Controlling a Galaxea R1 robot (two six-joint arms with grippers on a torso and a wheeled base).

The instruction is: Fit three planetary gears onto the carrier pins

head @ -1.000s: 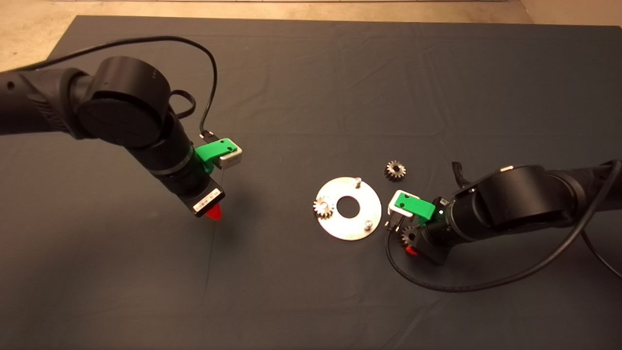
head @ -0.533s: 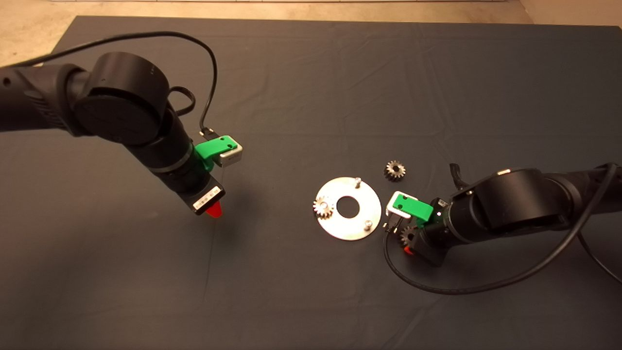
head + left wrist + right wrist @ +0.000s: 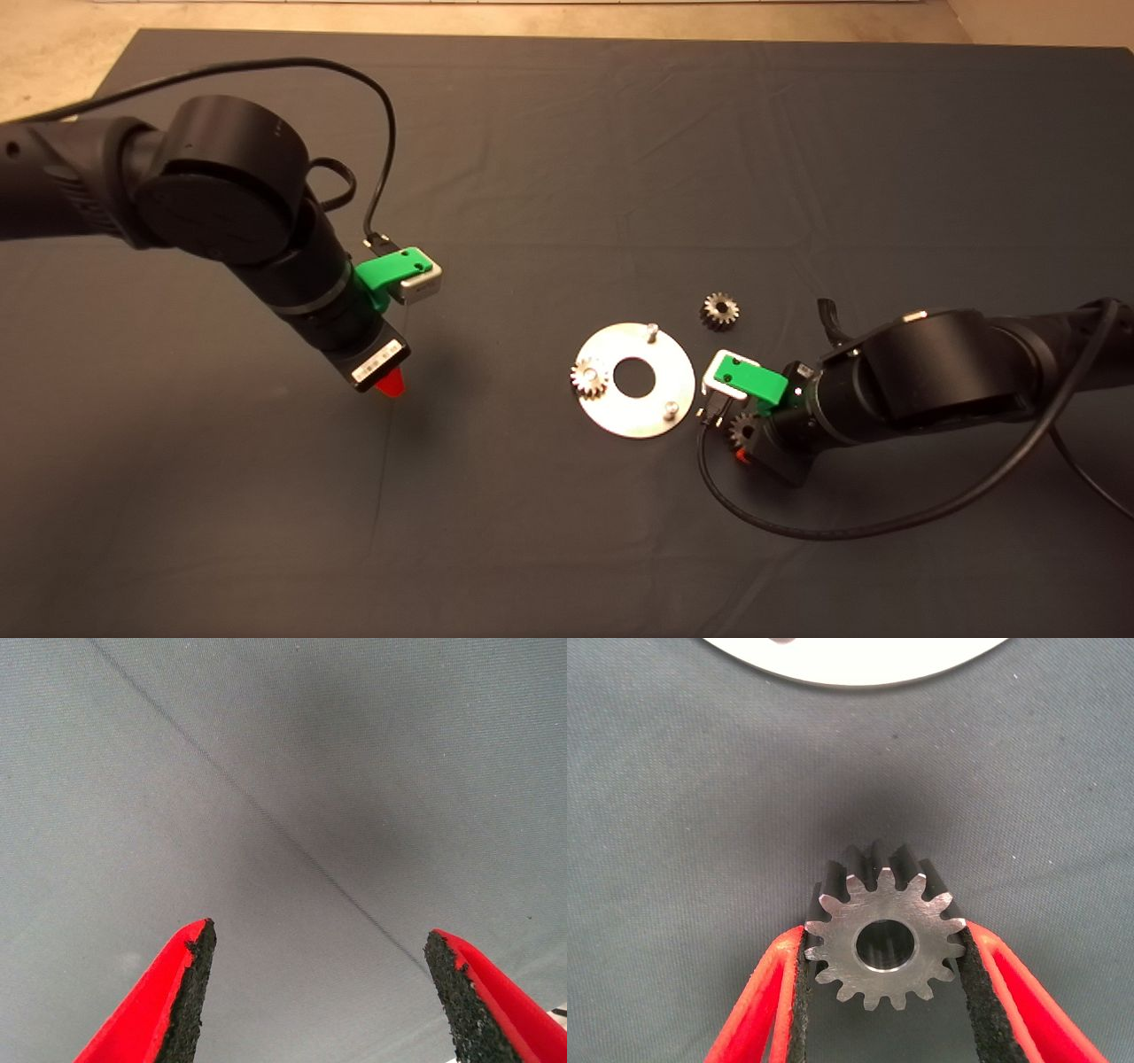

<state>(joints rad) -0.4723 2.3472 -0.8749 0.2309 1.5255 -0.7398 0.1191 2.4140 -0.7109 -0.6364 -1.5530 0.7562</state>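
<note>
The round silver disc (image 3: 633, 409) lies right of the mat's middle; its rim also shows in the right wrist view (image 3: 859, 660). One gear (image 3: 588, 378) sits on its left pin. Two carrier pins (image 3: 652, 330) (image 3: 671, 408) stand bare. A second gear (image 3: 721, 310) lies loose beyond the disc's right side. My right gripper (image 3: 742, 443) (image 3: 884, 937) is just right of the disc, low over the mat, shut on the third gear (image 3: 742, 430) (image 3: 886, 899), one pad on each side of its teeth. My left gripper (image 3: 390, 385) (image 3: 319, 935) is open and empty over bare mat, well left of the disc.
The right arm's black cable (image 3: 833, 530) loops over the mat near the front right. The mat's far edge (image 3: 532, 35) meets a beige floor. Bare mat lies between the left gripper and the disc.
The right arm has edged a little to the left, with the gear still between its fingers. The left arm has barely shifted.
</note>
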